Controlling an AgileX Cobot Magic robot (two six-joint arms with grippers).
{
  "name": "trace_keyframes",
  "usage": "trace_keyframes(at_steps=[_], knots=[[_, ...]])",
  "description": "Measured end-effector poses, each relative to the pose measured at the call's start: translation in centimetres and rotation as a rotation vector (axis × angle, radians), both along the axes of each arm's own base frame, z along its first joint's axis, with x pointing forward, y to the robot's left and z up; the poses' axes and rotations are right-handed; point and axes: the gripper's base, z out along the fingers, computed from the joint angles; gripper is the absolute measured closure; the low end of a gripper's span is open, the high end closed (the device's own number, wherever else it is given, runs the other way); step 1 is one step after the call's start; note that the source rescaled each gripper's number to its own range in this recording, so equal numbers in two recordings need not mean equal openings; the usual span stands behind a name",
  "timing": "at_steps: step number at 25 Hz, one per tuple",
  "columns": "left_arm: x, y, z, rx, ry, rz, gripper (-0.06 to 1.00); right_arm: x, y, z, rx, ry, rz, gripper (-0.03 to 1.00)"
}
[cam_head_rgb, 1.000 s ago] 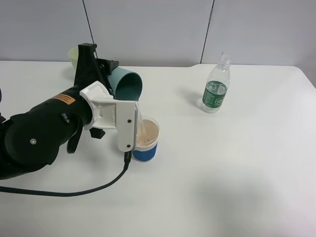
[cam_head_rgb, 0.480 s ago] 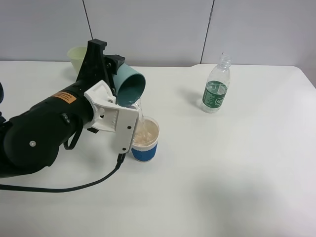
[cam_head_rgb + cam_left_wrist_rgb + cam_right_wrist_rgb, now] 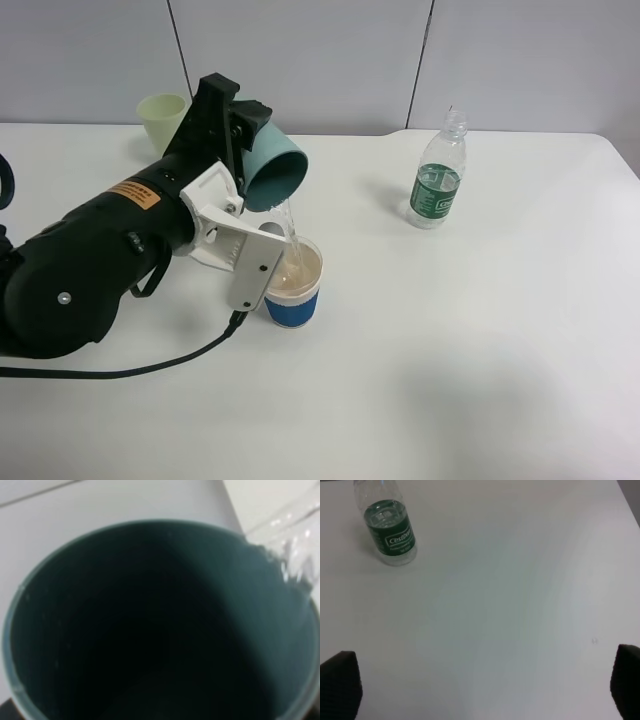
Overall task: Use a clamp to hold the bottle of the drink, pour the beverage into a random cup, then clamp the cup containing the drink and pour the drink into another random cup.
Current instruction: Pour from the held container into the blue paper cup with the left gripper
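Over the left half of the white worktop [image 3: 480, 380], the left gripper [image 3: 240, 135] is clamped on the plain light teal plastic tumbler [image 3: 272, 175], tipping it steeply so its dark teal mouth faces down and forward. A thin stream of clear, colourless liquid [image 3: 291, 232] falls from the tumbler's lower rim into the short white-rimmed cup with a blue band round its lower half [image 3: 294, 283], which stands upright directly beneath, near the middle of the worktop and just beside the arm's white wrist bracket [image 3: 240, 255]. The left wrist view is filled by the tumbler's dark inside, with water spilling over one edge of the rim. A pale yellow-green plastic tumbler [image 3: 162, 118] stands upright at the far edge, towards the far left corner, behind the arm. The small clear plastic water bottle with a green label [image 3: 438, 184] stands upright towards the far right, well apart from both cups and clear of the right edge. The right gripper [image 3: 485, 700] hangs above bare worktop near the bottle, its dark fingertips [image 3: 339, 682] spread wide apart and holding nothing. A black cable [image 3: 150, 368] trails along the near left side. Bare surface runs across the near and right portions.
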Motion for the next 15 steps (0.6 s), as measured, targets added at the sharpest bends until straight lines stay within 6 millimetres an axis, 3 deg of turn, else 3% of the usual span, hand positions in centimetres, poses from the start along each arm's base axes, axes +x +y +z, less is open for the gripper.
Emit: trace_keyframes(at_steps=[15], knots=[[-0.11, -0.29, 0.38, 0.197, -0.107, -0.059, 0.92, 0.00, 0.00, 0.00, 0.000, 0.000, 0.000, -0.03]])
